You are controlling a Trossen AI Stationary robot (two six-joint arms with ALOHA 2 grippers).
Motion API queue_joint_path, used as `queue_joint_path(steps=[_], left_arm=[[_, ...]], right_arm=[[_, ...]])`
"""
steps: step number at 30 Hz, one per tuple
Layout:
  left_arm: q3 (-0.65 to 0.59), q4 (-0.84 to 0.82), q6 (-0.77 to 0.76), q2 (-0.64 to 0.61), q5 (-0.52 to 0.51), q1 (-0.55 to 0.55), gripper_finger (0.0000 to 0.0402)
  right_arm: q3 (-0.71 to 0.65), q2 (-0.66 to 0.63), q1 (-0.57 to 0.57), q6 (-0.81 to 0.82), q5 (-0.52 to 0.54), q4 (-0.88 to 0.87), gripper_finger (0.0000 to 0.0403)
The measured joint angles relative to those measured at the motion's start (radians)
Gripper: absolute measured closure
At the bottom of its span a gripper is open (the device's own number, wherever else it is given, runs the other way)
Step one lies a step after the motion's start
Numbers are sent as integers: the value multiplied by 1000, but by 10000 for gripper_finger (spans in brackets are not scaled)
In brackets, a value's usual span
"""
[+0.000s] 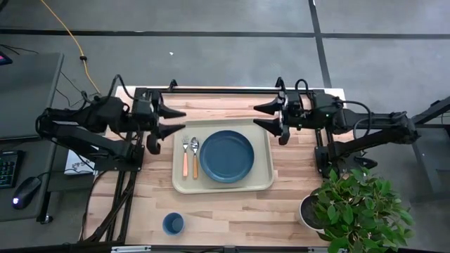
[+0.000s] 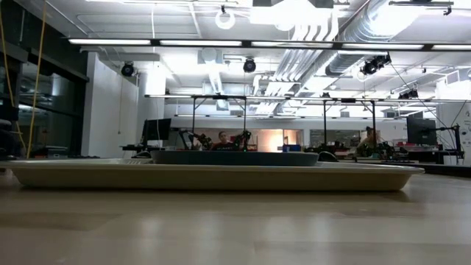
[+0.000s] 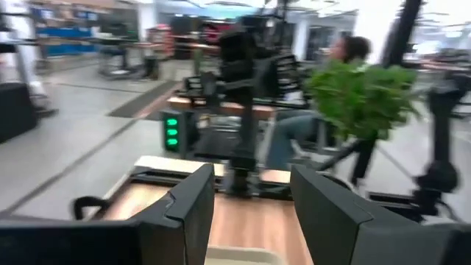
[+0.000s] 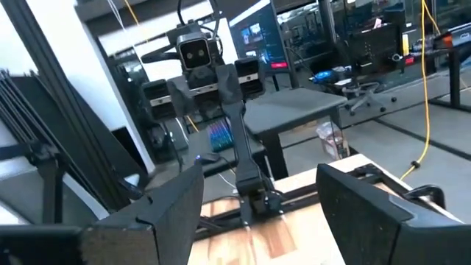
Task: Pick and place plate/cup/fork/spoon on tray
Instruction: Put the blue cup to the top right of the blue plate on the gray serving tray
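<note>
The cream tray [image 1: 264, 151] lies in the middle of the table; it also shows in the low view [image 2: 213, 177]. On it rest the round blue plate [image 1: 226, 156], the spoon [image 1: 195, 151] and the fork [image 1: 185, 154], both with orange handles, left of the plate. The small blue cup [image 1: 173, 224] stands on the table near its front edge, off the tray. My left gripper [image 1: 181, 120] is open and empty above the tray's far left corner. My right gripper [image 1: 257, 115] is open and empty above the tray's far right corner.
A potted green plant [image 1: 351, 211] in a white pot stands at the table's near right corner. A person sits in the room beyond the table in the left wrist view [image 3: 346, 55].
</note>
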Motion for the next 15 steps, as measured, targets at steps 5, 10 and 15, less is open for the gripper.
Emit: queue_joint_path(steps=[5, 10, 15], left_arm=[[-74, 91, -50, -4, 20, 0, 239], [-93, 133, -49, -5, 19, 0, 239], [-93, 135, -49, -5, 19, 0, 239]], right_arm=[[0, 1, 0, -66, 0, -3, 148], [0, 1, 0, -86, 0, -6, 148], [0, 1, 0, -87, -1, -24, 148]])
